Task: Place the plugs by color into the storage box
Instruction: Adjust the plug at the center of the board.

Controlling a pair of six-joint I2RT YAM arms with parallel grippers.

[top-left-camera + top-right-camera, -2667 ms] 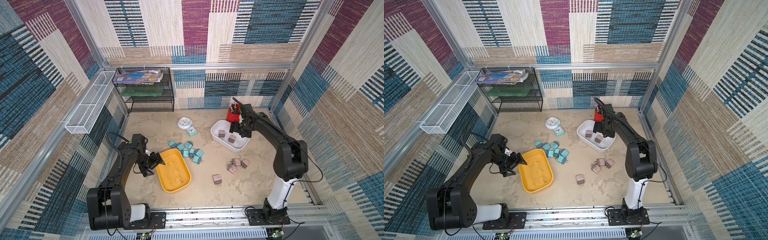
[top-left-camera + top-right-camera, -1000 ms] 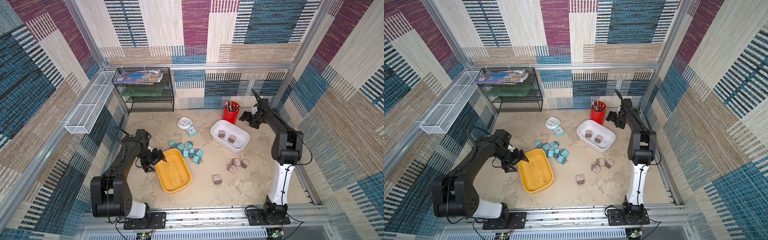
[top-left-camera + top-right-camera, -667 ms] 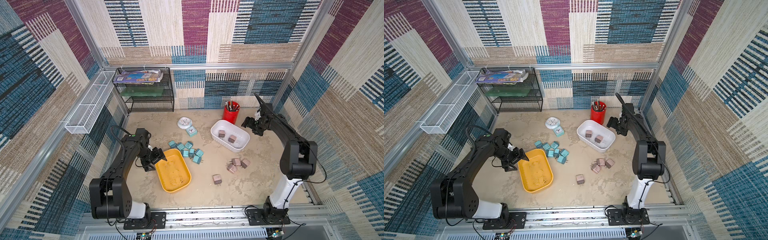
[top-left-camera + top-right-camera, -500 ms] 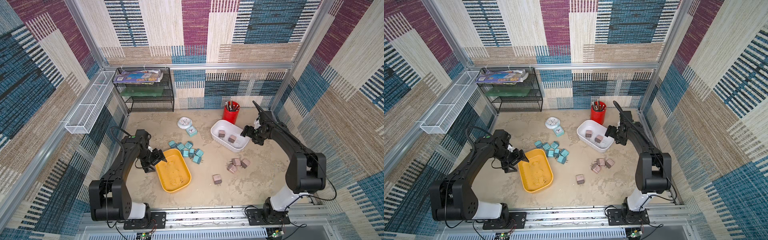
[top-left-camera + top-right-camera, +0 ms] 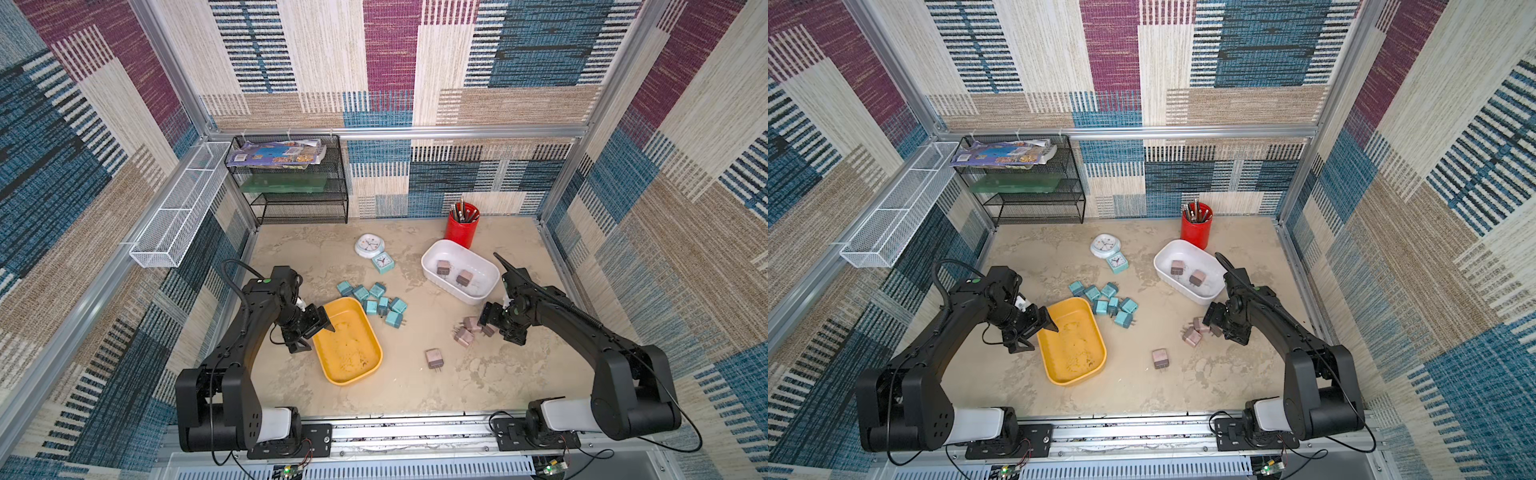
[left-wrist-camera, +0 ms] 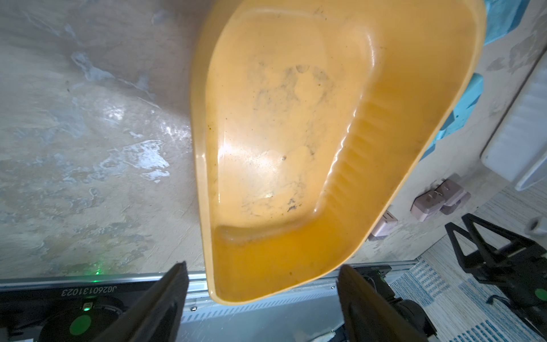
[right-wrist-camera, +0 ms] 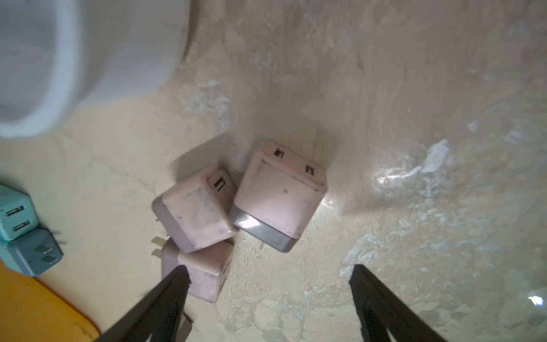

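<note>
1. The right arm (image 5: 582,328), over the white tub (image 5: 432,253) at first, then swung back beside the red cup (image 5: 461,232), has come forward and down.
2. The right gripper (image 7: 269,267) now hangs, jaws spread, close over three mauve plugs (image 5: 469,328) on the table (image 5: 415,395).
3. The left gripper (image 6: 262,265) has edged slightly nearer the yellow tub (image 5: 361,374).

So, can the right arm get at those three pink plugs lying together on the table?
Probably yes. The right gripper is open and sits right at the three plugs, with nothing between; the white box stands clear of them.
</note>
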